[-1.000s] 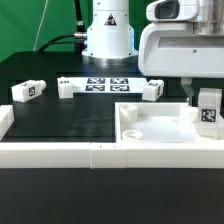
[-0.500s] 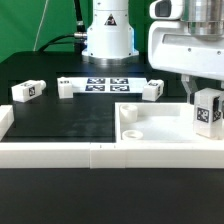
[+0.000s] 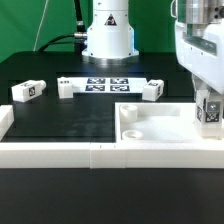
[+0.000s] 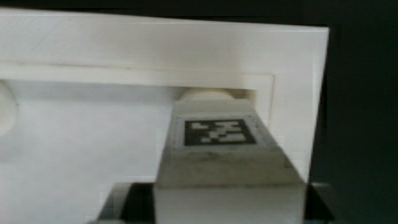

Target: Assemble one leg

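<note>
Squarely, the hand (image 4: 217, 206) pinches a smooth, blocky white leg (image 4: 217, 155).

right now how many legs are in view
4 legs: one at the exterior view's far left, one beside the marker board's left end, one beside its right end, one held in the claw above the tabletop. None seems hidden.

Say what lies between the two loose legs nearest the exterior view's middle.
The marker board lies flat between the leftward leg and the rightward leg, seen in the exterior view only.
</note>
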Tool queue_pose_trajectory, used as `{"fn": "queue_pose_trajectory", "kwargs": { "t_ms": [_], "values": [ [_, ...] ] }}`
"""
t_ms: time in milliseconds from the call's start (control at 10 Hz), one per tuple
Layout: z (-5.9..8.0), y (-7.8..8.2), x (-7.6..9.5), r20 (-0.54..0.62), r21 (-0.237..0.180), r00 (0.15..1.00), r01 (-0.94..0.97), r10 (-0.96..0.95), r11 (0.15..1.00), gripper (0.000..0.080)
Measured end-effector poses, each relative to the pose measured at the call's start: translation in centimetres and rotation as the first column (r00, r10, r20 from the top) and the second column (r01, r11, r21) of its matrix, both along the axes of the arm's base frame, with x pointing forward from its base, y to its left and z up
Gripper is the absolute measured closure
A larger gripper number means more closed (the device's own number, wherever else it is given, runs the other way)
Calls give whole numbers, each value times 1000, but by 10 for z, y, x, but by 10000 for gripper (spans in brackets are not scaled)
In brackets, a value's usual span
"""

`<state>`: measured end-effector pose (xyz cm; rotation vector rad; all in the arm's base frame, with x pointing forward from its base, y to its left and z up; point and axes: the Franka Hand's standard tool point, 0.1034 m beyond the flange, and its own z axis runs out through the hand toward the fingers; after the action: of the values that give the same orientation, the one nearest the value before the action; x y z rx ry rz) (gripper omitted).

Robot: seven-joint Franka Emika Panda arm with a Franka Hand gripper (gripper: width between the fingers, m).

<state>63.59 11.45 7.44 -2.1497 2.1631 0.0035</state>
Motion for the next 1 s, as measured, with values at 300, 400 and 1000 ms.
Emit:
{"fn": "queue_pose_trajectory", "kwargs": {
  "t_ms": [300,400,1000],
  "values": [
    [0,1,0,-1,6,1000,20,-20,1000,425],
    [0,0,0,3,3,1000,-24,24,1000,425],
    [0,3,1,30,-47,820,-571,572,820,151]
  ]
}}
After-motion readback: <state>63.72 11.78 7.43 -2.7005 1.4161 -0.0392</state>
